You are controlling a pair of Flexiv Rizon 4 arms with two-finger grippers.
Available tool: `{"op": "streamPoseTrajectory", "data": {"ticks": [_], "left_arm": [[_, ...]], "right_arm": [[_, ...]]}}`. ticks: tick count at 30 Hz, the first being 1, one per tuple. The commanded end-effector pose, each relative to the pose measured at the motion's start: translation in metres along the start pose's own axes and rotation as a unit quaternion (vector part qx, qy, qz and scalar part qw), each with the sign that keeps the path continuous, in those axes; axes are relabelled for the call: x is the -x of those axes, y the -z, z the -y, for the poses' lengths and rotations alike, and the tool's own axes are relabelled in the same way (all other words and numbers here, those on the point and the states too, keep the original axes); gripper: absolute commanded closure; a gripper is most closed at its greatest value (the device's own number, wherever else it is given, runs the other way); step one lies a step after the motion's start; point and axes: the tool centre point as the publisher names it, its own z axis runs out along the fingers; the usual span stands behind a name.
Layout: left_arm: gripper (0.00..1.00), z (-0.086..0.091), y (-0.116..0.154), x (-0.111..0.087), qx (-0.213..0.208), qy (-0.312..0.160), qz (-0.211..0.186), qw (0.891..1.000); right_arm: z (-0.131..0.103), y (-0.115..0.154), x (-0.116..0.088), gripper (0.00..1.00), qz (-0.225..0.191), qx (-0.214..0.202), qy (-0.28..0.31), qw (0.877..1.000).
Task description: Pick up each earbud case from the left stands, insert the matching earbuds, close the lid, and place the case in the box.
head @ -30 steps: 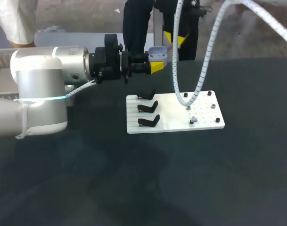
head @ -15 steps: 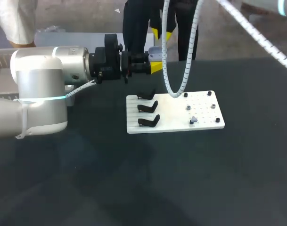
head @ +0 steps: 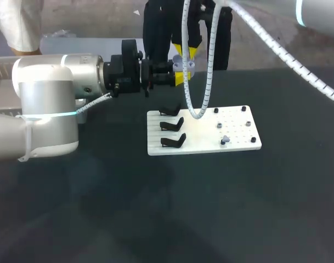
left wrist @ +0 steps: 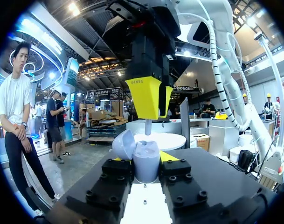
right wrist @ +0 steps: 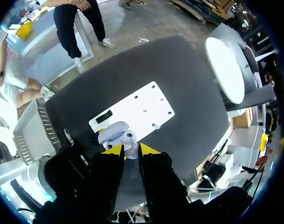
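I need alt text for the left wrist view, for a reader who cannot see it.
The left gripper holds an open lavender earbud case, its lid swung to one side. Directly above it, the right gripper points down, holding an earbud just over the case.

In the head view the earbud case [head: 179,62] shows as a lilac shape just below the right jaws, partly crossed by the coiled cable [head: 198,115]. The right arm [head: 320,13] is cut off by the upper edge, the left arm [head: 46,104] by the side edge. The small pieces [head: 224,140] on the white plate [head: 199,139] are too small to name. In the left wrist view the case hides nearly all of the left jaws' yellow tips, and the earbud [left wrist: 148,127] in the right jaws shows only a pale stem.
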Motion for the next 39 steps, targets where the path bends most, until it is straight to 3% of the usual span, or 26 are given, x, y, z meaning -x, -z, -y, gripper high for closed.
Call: {"op": "streamPoseTrajectory", "data": {"ticks": [1,39], "left_arm": [[1.00,0.0018,-0.0001,-0.0008,0.003,-0.002,0.002,1.000],[1.00,0.0018,-0.0001,-0.0008,0.003,-0.002,0.002,1.000]], "right_arm": [[-0.0023,-0.0025,0.0018,1.00,-0.001,0.000,0.001,1.000],[-0.0074,-0.0070,0.0036,1.00,0.000,0.001,0.010,1.000]]}}
